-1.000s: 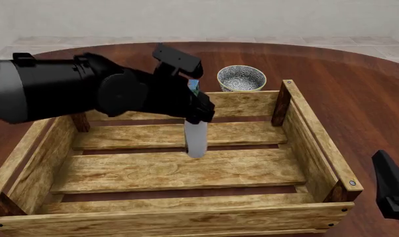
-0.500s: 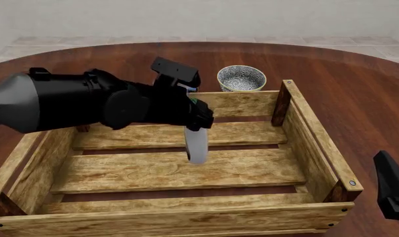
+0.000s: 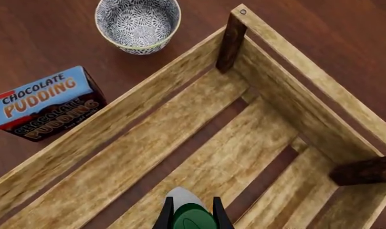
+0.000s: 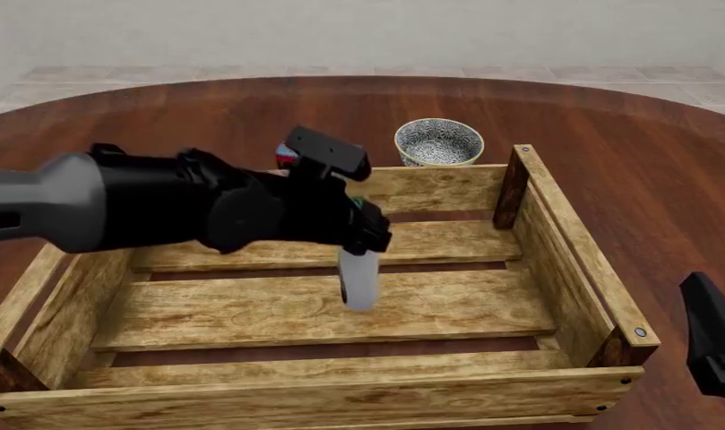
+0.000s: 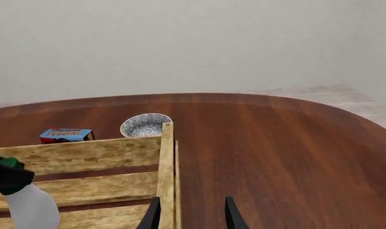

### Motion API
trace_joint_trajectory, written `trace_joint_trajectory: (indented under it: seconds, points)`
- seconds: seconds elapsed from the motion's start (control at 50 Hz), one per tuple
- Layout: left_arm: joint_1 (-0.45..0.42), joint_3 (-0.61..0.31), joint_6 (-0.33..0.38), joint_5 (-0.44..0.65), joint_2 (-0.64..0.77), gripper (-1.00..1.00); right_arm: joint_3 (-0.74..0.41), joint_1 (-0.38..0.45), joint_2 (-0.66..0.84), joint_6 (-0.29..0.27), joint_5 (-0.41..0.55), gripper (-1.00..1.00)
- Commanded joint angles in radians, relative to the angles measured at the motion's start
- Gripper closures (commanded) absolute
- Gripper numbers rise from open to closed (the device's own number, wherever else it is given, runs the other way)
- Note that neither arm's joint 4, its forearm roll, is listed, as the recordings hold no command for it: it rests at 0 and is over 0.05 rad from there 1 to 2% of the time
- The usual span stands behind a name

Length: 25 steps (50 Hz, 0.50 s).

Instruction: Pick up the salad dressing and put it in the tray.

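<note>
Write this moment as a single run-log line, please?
left gripper: shut on salad dressing | bottle: upright, over tray floor slats | contact with slats: cannot tell | right gripper: open, idle beside the tray

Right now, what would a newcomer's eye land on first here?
The bulky black left arm reaching across the front view, its left gripper shut on the salad dressing, which hangs over the middle slats inside the tray. Beyond the tray's far wall sit a speckled bowl and a blue chocolate pudding box; the right gripper idles outside the tray's right wall.
</note>
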Motion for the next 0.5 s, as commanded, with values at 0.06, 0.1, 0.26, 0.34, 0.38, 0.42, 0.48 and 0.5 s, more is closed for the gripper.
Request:
trace_joint_trajectory:
  seconds: [0.06, 0.1, 0.26, 0.34, 0.38, 0.42, 0.48, 0.5]
  points:
    - [-0.003, 0.008, 0.017, -0.03, 0.021, 1.0, 0.002, -0.005, 0.003, 0.007, -0.006, -1.0]
    - [-0.002, 0.01, 0.017, -0.036, 0.027, 1.0, 0.003, -0.007, 0.002, 0.009, -0.006, -1.0]
    - [-0.005, 0.02, 0.014, -0.054, 0.041, 1.0, 0.004, -0.009, 0.004, 0.012, -0.007, -1.0]
    - [-0.007, 0.029, 0.013, -0.065, 0.048, 1.0, 0.003, -0.01, 0.002, 0.013, -0.005, -1.0]
    - [-0.008, 0.033, 0.013, -0.069, 0.05, 1.0, 0.003, -0.009, 0.003, 0.013, -0.005, -1.0]
    - [-0.01, 0.037, 0.007, -0.074, 0.051, 1.0, 0.002, -0.01, 0.003, 0.013, -0.005, -1.0]
    - [-0.01, 0.044, 0.005, -0.083, 0.056, 1.0, 0.002, -0.009, 0.008, 0.012, -0.009, -1.0]
    - [-0.008, 0.046, 0.009, -0.087, 0.057, 1.0, 0.003, -0.009, 0.006, 0.012, -0.008, -1.0]
